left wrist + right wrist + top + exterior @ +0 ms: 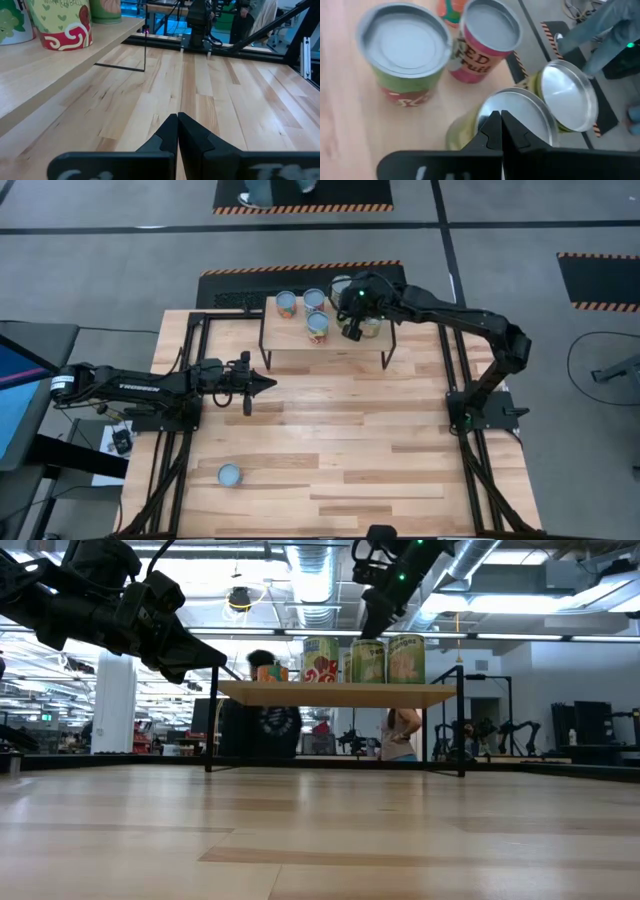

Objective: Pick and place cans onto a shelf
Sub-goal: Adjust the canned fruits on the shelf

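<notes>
The shelf (300, 352) stands at the table's far middle, with several cans upright on its top. In the right wrist view these are a green-and-red can (402, 50), a pink can (485, 35) and two olive-green cans (520, 112) (570, 95). My right gripper (500, 125) is shut, pointing down over the nearer olive-green can's lid; it also shows in the high view (352, 330). My left gripper (270, 383) is shut and empty, above the table near the shelf's left front leg. One can (229, 474) stands alone on the table's near left. My right gripper's shut fingertips (492, 127) stand over the rim of the nearer olive-green can's lid (530, 107), coming from above. I cannot tell whether they touch it. The can stands upright on the shelf.
The shelf's thin black legs (209, 730) (461, 730) stand on the plank tabletop (380, 440). Black frame rails (190, 340) run along the table's left and right sides. A person (400, 735) shows in the room behind the shelf.
</notes>
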`<control>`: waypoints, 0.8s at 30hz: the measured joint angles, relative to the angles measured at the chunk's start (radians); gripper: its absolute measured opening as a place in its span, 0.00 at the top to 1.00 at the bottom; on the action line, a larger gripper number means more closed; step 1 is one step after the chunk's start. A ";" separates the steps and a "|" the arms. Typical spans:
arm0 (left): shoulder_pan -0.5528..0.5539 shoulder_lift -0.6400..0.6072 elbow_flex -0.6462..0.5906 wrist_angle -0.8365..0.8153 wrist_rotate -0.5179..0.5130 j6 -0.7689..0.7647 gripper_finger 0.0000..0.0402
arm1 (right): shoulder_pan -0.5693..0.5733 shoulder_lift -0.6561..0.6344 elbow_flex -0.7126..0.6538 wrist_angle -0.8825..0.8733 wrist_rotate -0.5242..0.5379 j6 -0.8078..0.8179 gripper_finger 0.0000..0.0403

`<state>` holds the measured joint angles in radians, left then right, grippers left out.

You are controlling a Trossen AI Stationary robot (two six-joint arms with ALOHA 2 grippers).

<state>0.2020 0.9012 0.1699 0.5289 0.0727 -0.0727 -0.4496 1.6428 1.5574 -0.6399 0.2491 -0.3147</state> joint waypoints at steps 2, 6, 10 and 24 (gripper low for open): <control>0.000 0.000 0.000 0.000 0.000 0.000 1.00 | 0.000 0.000 0.000 -0.003 -0.030 0.001 0.99; 0.000 0.000 0.000 0.000 0.000 0.000 1.00 | -0.002 -0.001 0.000 -0.015 -0.064 0.018 0.99; 0.000 0.000 0.000 0.000 0.000 0.000 1.00 | 0.001 -0.002 0.000 -0.025 -0.065 0.019 0.99; 0.000 0.000 0.000 0.000 0.000 -0.001 1.00 | 0.011 -0.006 0.000 -0.033 -0.116 0.018 0.99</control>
<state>0.2020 0.9012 0.1699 0.5285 0.0727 -0.0738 -0.4389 1.6363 1.5578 -0.6730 0.1329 -0.2964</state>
